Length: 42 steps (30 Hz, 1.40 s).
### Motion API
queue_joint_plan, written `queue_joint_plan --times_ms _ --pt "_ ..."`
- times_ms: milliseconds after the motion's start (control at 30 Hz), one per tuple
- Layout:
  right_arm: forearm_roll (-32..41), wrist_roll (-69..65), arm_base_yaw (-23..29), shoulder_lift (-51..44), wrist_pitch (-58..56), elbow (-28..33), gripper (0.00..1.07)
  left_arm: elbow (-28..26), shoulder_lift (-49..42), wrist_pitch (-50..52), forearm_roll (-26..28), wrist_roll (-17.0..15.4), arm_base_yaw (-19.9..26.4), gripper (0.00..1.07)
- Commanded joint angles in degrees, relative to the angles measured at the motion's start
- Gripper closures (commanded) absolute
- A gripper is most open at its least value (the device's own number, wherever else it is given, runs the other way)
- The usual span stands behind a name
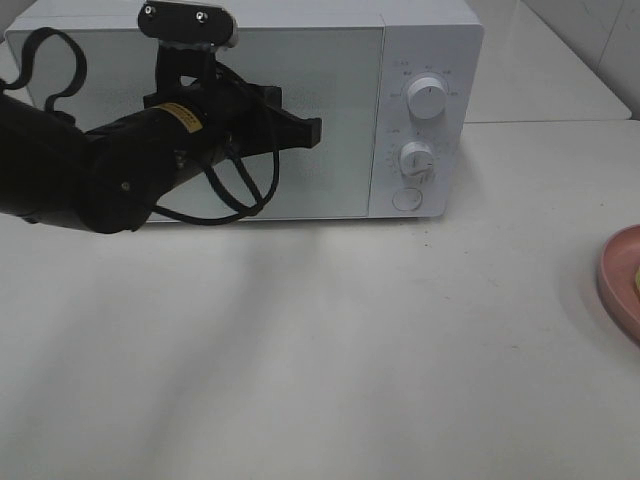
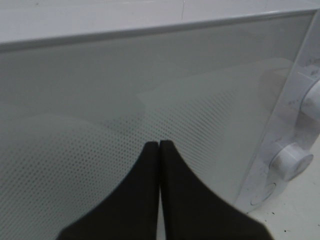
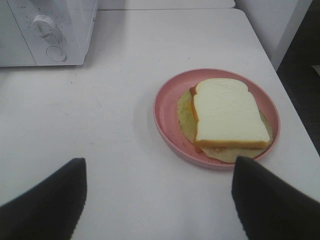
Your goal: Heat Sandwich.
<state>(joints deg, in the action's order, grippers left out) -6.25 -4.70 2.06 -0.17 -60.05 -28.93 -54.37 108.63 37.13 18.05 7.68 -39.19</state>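
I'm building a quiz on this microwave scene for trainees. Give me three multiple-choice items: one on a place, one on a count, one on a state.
1. Where is the sandwich?
A. inside the microwave
B. on the pink plate
C. on the bare table

2. How many round knobs are on the microwave panel?
A. one
B. two
C. four

3. How do the jaws of the left gripper stand?
A. pressed together, empty
B. wide open
C. clamped on the plate

Answers: 
1 B, it lies on the plate, right of the microwave. 
2 B, an upper knob and a lower knob, with a flat button below. 
3 A, the tips meet before the closed door.
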Motion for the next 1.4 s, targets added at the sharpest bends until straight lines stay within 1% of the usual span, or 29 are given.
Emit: queue_joint_plan --times_ms 33,67,100,133,200,233,267,333,367,400,433,500,600,667,767,833,867,933,1000,1033,1067,1100,1133,1167,1200,1233,1300,1333,1400 --pt "-0.17 0.46 -0.4 -1.55 0.57 0.0 0.31 2.52 -3.67 -4.47 0.29 -1.49 -0.06 1.06" --pt "-0.17 0.46 -0.4 -1.55 0.57 0.0 0.31 3.61 -5.39 -8.59 0.17 -1.6 -0.06 1.04" --pt "-0.17 0.46 -0.4 -1.55 0.57 0.0 0.31 3.61 -5.39 -8.59 0.17 -1.6 -0.06 1.04" --pt "-0.17 0.46 -0.4 -1.55 0.57 0.0 0.31 3.95 -6.07 -11.17 0.17 -1.6 -0.06 1.0" --pt "-0.17 0.46 -0.4 -1.55 0.57 0.0 0.31 4.3 -7.16 -15.7 0.17 -1.38 -0.06 0.87" --pt "-0.17 0.46 -0.4 -1.55 0.57 0.0 0.31 4.3 -7.16 -15.7 0.17 -1.38 -0.06 0.87" --pt "-0.17 0.46 -0.4 -1.55 0.57 0.0 0.31 4.53 -7.96 -20.51 0.17 -1.38 -0.06 0.63" --pt "-0.17 0.46 -0.4 -1.55 0.57 0.0 0.31 4.53 -8.77 -25.27 -0.29 -1.38 -0.06 0.32" --pt "-0.17 0.46 -0.4 -1.55 0.57 0.0 0.31 4.53 -9.57 -29.97 -0.29 -1.43 -0.06 0.08" --pt "-0.17 0.46 -0.4 -1.55 0.57 0.0 0.31 4.53 -9.57 -29.97 -0.29 -1.43 -0.06 0.08" --pt "-0.17 0.46 -0.4 -1.55 0.57 0.0 0.31 4.53 -9.85 -32.14 -0.34 -1.43 -0.06 0.01" --pt "-0.17 0.46 -0.4 -1.55 0.57 0.0 0.31 4.53 -11.86 -38.9 -0.57 -1.43 -0.06 0.03" --pt "-0.17 0.46 -0.4 -1.55 0.57 0.0 0.31 4.53 -13.64 -42.23 -1.2 -1.43 -0.06 0.03" --pt "-0.17 0.46 -0.4 -1.55 0.57 0.0 0.31 4.53 -16.5 -46.81 -3.78 -1.43 -0.06 0.03" --pt "-0.17 0.46 -0.4 -1.55 0.57 0.0 0.31 4.53 -18.56 -50.36 -4.7 -1.49 0.11 0.03" --pt "-0.17 0.46 -0.4 -1.55 0.57 0.0 0.31 4.3 -21.6 -55.58 -4.98 -1.72 1.6 0.03" --pt "-0.17 0.46 -0.4 -1.55 0.57 0.0 0.31 4.3 -21.6 -55.58 -4.98 -1.72 1.6 0.03" --pt "-0.17 0.46 -0.4 -1.55 0.57 0.0 0.31 4.3 -23.43 -58.67 -4.98 -1.72 3.44 0.03" --pt "-0.17 0.46 -0.4 -1.55 0.57 0.0 0.31 4.3 -25.61 -65.09 -4.93 -1.89 7.79 0.03" --pt "-0.17 0.46 -0.4 -1.55 0.57 0.0 0.31 4.3 -25.61 -65.09 -4.93 -1.89 7.79 0.03" --pt "-0.17 0.46 -0.4 -1.55 0.57 0.0 0.31 4.3 -26.3 -67.32 -4.98 -1.89 9.45 0.03" --pt "-0.17 0.46 -0.4 -1.55 0.57 0.0 0.31 4.3 -27.62 -70.76 -5.04 -1.15 12.55 0.03" --pt "-0.17 0.46 -0.4 -1.55 0.57 0.0 0.31 4.3 -28.36 -72.42 -5.04 -0.63 14.38 0.03" --pt "-0.17 0.46 -0.4 -1.55 0.57 0.0 0.31 4.3 -28.36 -72.42 -5.04 -0.63 14.38 0.03" --pt "-0.17 0.46 -0.4 -1.55 0.57 0.0 0.31 4.3 -28.99 -73.63 -5.04 -0.11 15.87 0.03" --pt "-0.17 0.46 -0.4 -1.55 0.57 0.0 0.31 4.3 -30.14 -76.2 -5.21 0.69 19.71 0.03" --pt "-0.17 0.46 -0.4 -1.55 0.57 0.0 0.31 4.3 -31.17 -78.67 -5.56 1.09 23.09 0.03" --pt "-0.17 0.46 -0.4 -1.55 0.57 0.0 0.31 4.3 -31.17 -78.67 -5.56 1.09 23.09 0.03" --pt "-0.17 0.46 -0.4 -1.55 0.57 0.0 0.31 4.3 -32.77 -80.9 -6.02 0.69 27.73 0.03"
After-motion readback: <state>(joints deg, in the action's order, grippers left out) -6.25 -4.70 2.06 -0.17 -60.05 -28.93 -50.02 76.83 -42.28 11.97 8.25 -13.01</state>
